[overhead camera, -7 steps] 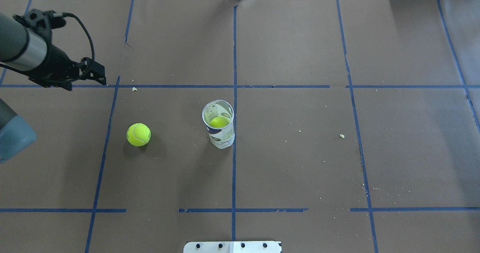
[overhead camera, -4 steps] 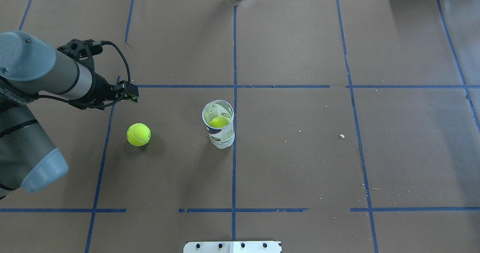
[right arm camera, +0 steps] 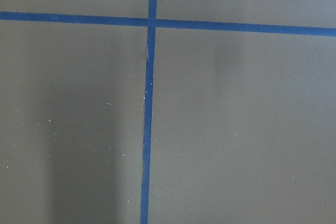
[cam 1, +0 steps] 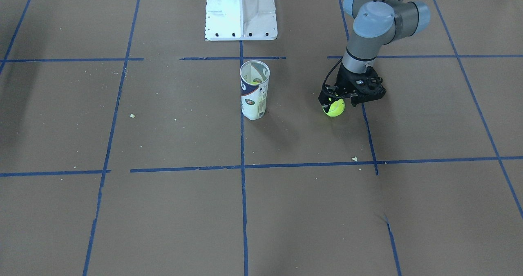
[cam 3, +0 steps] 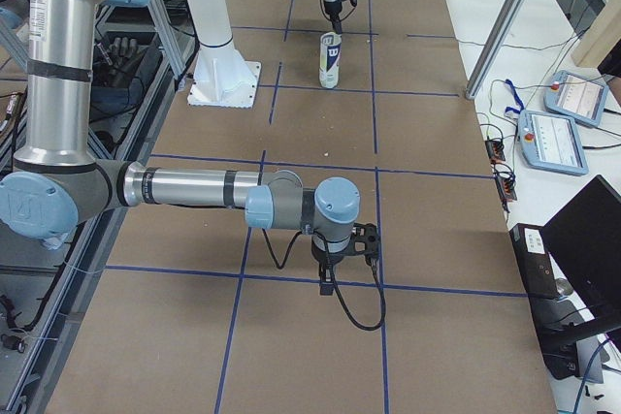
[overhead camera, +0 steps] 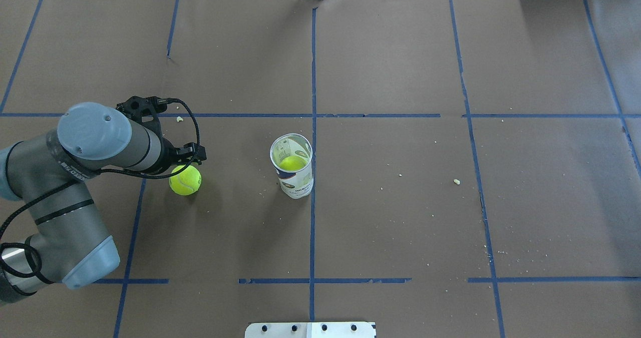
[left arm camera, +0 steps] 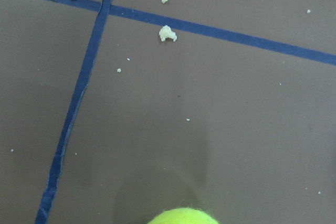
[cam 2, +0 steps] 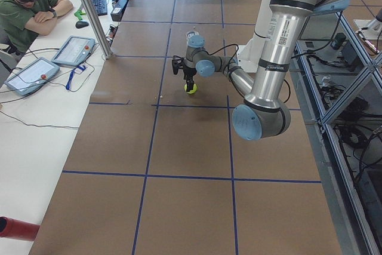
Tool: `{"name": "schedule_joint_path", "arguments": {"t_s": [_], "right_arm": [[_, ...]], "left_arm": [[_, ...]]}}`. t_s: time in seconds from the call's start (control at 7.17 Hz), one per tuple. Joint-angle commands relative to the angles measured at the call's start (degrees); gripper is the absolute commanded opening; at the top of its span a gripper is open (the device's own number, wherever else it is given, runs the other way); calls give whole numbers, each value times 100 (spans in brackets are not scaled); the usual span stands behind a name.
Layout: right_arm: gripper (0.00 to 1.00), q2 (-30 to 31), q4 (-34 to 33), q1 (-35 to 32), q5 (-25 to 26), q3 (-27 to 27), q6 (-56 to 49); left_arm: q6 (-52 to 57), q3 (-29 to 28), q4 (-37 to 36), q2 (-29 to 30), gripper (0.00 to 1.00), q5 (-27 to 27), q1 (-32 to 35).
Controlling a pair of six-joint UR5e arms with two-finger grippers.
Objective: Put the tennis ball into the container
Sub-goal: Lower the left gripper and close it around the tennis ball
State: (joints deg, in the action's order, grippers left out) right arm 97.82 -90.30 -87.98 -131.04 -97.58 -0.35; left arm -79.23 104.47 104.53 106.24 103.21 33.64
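A counter (overhead camera: 400,218) covered in brown paper and marked into squares by blue tape lines is shown, with pale crumbs scattered over it and a white metal pedestal (cam 1: 241,10) at the robot's side. The clear plastic cylindrical container with the white and navy label (overhead camera: 293,170) is stood upright near the middle, its mouth open upward. A second yellow-green ball (overhead camera: 293,163) is seen lying inside it. The small bright yellow-green fuzzy tennis ball (overhead camera: 185,180) is found resting on the paper, well apart from the container, on the robot's left.

The left arm's black two-finger claw (cam 1: 338,103) is held just over this ball. Its fingers appear spread wide to either side, and nothing is gripped. In the left wrist view only the ball's top is caught at the lower edge. The right arm's claw (cam 3: 330,283) is kept low over bare paper far from both things; whether it is spread or closed cannot be told.

The task is judged to be at its beginning: the ball is not yet grasped, and the lowering, closing, lifting, carrying and dropping into the container are all left to be done
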Motion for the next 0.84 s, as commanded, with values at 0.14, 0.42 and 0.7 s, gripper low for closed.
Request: {"name": "schedule_joint_path", "arguments": {"t_s": [0.14, 0.42, 0.7], "right_arm": [[100, -9, 4, 0, 0, 2, 0], [100, 0, 4, 0, 0, 2, 0], [100, 0, 4, 0, 0, 2, 0]], "left_arm": [[-22, -119, 41, 20, 100, 6, -103], [-40, -338, 286, 20, 100, 6, -156], [-48, -375, 296, 37, 99, 24, -235]]}}
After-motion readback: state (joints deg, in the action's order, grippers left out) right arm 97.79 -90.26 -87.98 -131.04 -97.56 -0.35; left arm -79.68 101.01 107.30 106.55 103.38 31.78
